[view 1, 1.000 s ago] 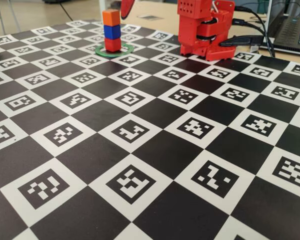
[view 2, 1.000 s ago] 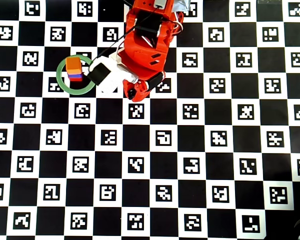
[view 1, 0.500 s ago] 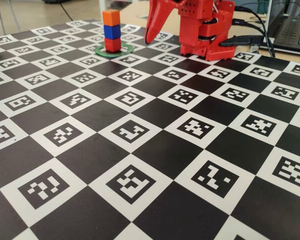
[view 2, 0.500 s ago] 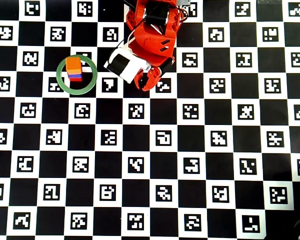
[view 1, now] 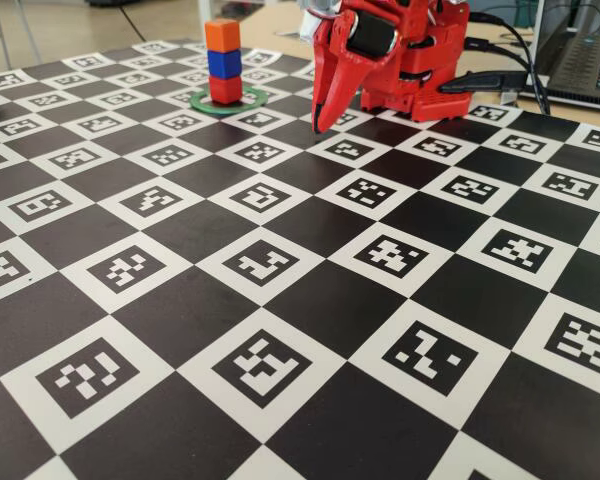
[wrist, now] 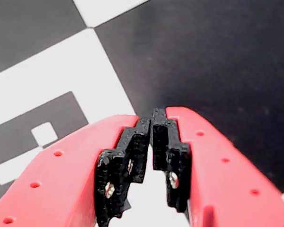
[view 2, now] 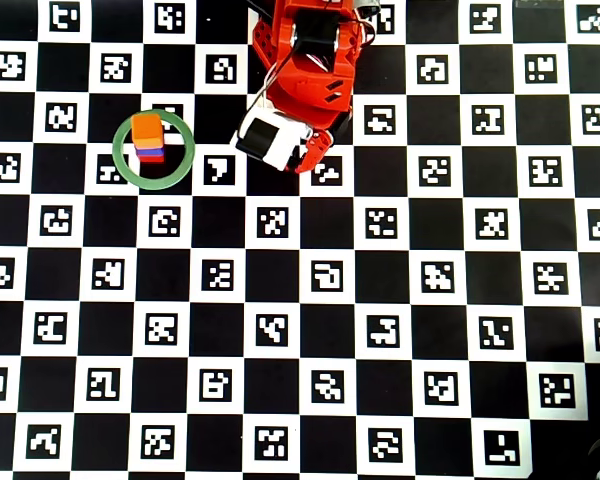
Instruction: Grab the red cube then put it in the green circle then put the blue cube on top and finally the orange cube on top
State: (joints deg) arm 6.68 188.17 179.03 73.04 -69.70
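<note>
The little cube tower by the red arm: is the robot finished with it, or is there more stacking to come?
It looks finished. In the fixed view the red cube sits inside the green circle, the blue cube rests on it, and the orange cube tops the stack. Nothing is in hand: the wrist view shows the hand shut and empty, over the checkered board, away from the tower. No cubes appear left to place.

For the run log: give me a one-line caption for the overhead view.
Orange cube tops the stack inside the green circle; closed, empty gripper sits apart.
</note>
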